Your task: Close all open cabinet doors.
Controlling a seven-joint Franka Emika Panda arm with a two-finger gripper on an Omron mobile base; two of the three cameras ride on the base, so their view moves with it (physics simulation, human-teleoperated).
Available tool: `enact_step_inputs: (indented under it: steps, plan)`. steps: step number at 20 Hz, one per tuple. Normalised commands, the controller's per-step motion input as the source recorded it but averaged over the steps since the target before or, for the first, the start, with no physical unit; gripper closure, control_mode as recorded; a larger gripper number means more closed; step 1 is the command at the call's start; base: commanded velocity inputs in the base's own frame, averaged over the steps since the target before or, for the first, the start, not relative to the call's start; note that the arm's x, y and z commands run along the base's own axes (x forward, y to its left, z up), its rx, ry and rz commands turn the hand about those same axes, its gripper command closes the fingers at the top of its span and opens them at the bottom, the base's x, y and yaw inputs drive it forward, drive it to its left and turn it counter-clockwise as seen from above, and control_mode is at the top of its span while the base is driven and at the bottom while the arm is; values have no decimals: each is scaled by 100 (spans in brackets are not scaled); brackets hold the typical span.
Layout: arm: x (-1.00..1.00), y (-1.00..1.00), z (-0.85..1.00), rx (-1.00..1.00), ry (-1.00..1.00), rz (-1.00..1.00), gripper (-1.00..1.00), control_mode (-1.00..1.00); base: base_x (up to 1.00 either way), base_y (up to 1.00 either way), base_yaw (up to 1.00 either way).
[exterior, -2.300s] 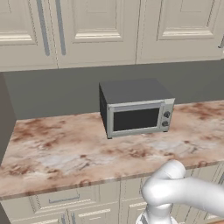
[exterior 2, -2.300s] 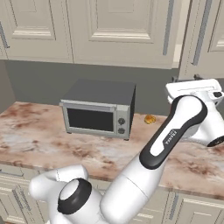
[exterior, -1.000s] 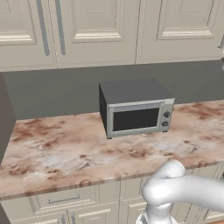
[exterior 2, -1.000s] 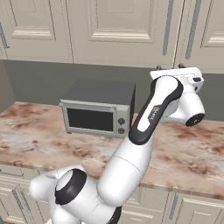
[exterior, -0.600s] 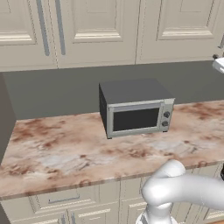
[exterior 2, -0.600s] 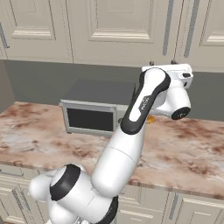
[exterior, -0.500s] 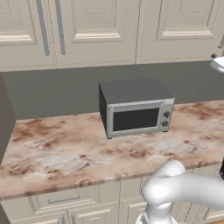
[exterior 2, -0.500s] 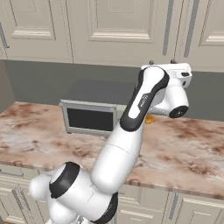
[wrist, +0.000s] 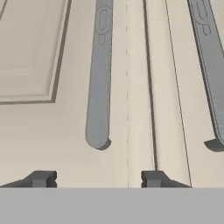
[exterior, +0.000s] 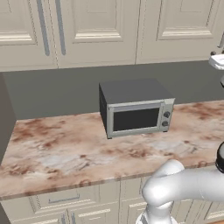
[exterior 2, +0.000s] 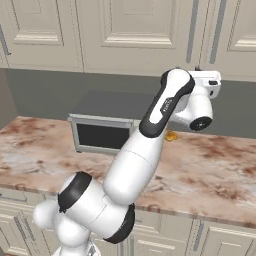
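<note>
Tall cream cabinet doors (exterior 2: 145, 25) with grey bar handles (exterior 2: 192, 30) hang above the counter. They look flush in both base views, also at the left pair (exterior: 94, 30). My gripper (exterior 2: 199, 70) is raised to the lower edge of the doors, just below two neighbouring handles. In the hand view it (wrist: 97, 179) faces the door front (wrist: 26, 131) closely. Its fingertips (wrist: 41, 178) stand apart with nothing between them. The lower end of one handle (wrist: 99, 87) lies just beyond the gap, and a second handle (wrist: 210, 65) is to the right. Whether the right-hand door sits fully flush I cannot tell.
A grey microwave (exterior: 135, 109) stands on the marble counter (exterior: 52, 153) under the doors. A small orange thing (exterior 2: 171, 136) lies on the counter behind my arm. Cream drawers (exterior: 65, 201) run below the counter edge.
My arm has swung a little to the left. The hand has edged left under the doors and into the right edge of the left base view.
</note>
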Motion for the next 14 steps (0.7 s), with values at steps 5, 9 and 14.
enact_step_inputs:
  steps: [5, 9, 14]
  plan:
    - [9, -34, 0, 0, 0, -3, -100, -100, 0, 0, 0]
    - [20, -6, 0, 0, 0, -1, -100, -100, 0, 0, 0]
    - [11, 0, 0, 0, 0, -1, -100, -100, 0, 0, 0]
